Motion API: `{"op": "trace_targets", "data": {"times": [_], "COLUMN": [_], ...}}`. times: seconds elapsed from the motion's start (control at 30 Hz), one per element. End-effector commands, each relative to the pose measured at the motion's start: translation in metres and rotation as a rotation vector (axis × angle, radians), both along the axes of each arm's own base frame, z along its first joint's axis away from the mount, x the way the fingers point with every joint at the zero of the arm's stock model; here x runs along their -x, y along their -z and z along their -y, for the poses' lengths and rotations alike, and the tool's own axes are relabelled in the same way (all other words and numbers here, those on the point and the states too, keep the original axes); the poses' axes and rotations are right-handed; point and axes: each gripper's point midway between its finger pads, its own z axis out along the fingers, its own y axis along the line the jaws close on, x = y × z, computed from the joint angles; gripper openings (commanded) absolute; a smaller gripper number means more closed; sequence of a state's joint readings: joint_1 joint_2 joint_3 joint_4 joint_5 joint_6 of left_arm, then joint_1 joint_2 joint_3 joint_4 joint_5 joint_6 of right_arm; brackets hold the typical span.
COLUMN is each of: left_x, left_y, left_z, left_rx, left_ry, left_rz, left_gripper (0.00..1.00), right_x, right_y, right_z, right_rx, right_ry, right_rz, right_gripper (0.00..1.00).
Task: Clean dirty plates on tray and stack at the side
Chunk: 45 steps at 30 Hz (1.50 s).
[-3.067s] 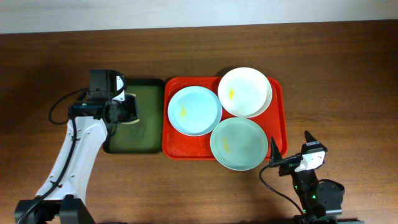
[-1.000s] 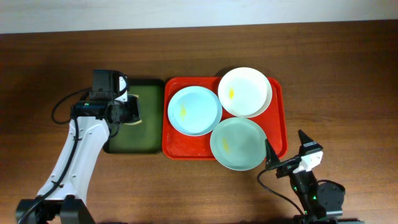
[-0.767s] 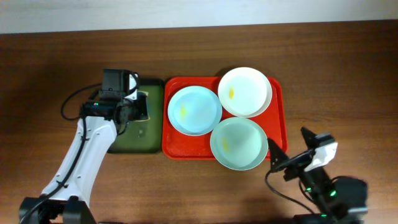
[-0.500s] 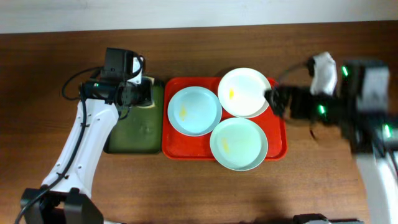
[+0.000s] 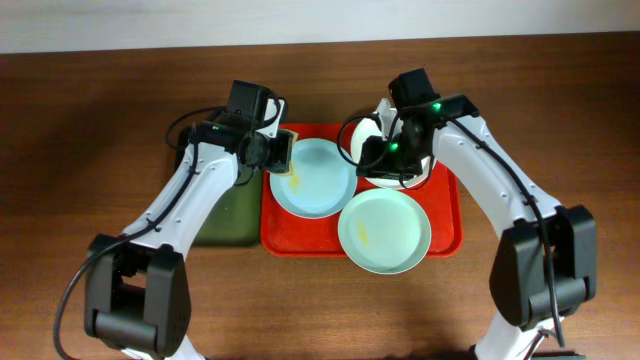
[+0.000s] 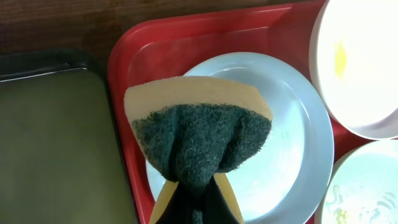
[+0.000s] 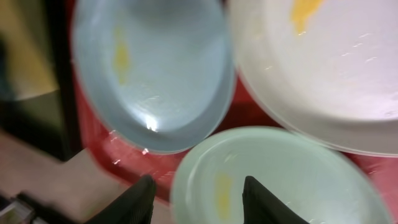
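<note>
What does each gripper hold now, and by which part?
The left gripper pinches the folded yellow sponge with a dark green scouring face at its narrow gathered middle. The right gripper holds nothing; its jaws stand apart.

table (image 5: 560, 100): brown wood | on it: red tray (image 5: 300, 236) beside dark green tray (image 5: 238, 216)

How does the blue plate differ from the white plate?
The blue plate lies at the tray's left, under the held sponge; the white plate lies at its back right, partly hidden under the right arm. Colour differs: pale blue against white. Both carry a yellow smear.
</note>
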State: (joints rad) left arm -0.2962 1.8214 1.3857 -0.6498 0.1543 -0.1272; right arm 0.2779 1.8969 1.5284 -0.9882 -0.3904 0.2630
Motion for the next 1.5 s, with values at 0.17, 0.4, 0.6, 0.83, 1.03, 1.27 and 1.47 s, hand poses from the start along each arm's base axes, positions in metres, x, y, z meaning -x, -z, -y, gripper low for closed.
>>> {"op": "trace_targets", "data": {"times": [0.17,0.4,0.6,0.83,1.03,1.27,1.47], "left_x": [-0.006,-0.006,-0.006,-0.006,-0.006,-0.006,-0.006], "left_y": [0.016,0.018,0.018,0.018,0.018,0.018,0.018], "left_z": [0.007,0.007,0.007,0.007,0.007,0.007,0.007], "left_rx": [0.001,0.000,-0.001,-0.001,-0.001,-0.001,-0.001], "left_ry": [0.025,0.025,0.025,0.025,0.025,0.025,0.025], "left_rz": [-0.018,-0.022,-0.022,-0.022,-0.022,-0.022,-0.022], "left_gripper": [0.00,0.00,0.00,0.00,0.00,0.00,0.00], "right_x": [-0.031,-0.040,-0.042,-0.030,-0.025,-0.017,-0.012], "right_y": [0.023,0.040,0.041,0.066,0.078,0.083,0.085], "right_z": [-0.003,-0.007,-0.007,-0.013,-0.016,-0.015,-0.022], "right_rx": [0.050,0.236,0.264,0.205,0.178,0.179,0.184], "right_ry": [0.012,0.051,0.124,0.169,0.163,0.180,0.160], "right_rz": [0.078,0.150,0.152,0.100,0.100,0.062,0.062], "right_gripper": [0.45,0.41,0.26,0.16,0.17,0.17,0.17]}}
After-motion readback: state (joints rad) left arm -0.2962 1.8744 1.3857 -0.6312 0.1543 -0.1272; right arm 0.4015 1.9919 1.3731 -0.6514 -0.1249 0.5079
